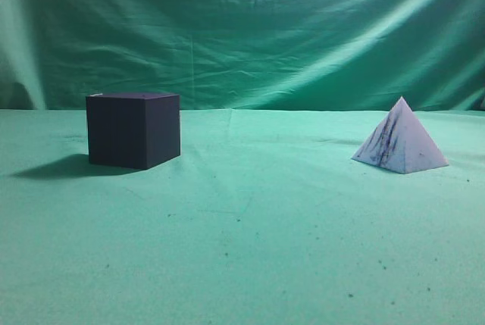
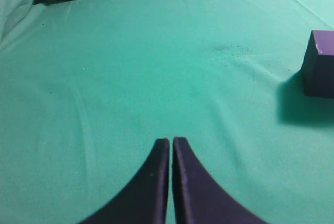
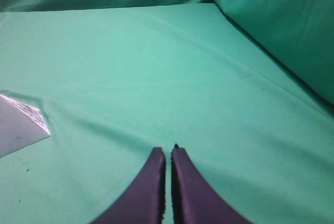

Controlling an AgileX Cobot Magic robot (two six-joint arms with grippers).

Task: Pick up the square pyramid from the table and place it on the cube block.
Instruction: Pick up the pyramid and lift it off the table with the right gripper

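Note:
The square pyramid (image 1: 400, 139) stands on the table (image 1: 250, 219) at the right, pale with dark streaks on its left face. A corner of it shows at the left edge of the right wrist view (image 3: 18, 125). The cube block (image 1: 133, 128) stands on the table at the left, dark navy; it also shows at the right edge of the left wrist view (image 2: 319, 63). My left gripper (image 2: 171, 141) is shut and empty above bare cloth, left of the cube. My right gripper (image 3: 166, 151) is shut and empty, right of the pyramid. Neither gripper shows in the exterior view.
A green cloth backdrop (image 1: 242, 29) hangs behind the table. Small dark specks dot the cloth near the front (image 1: 364, 272). A raised fold of cloth stands at the right in the right wrist view (image 3: 282, 25).

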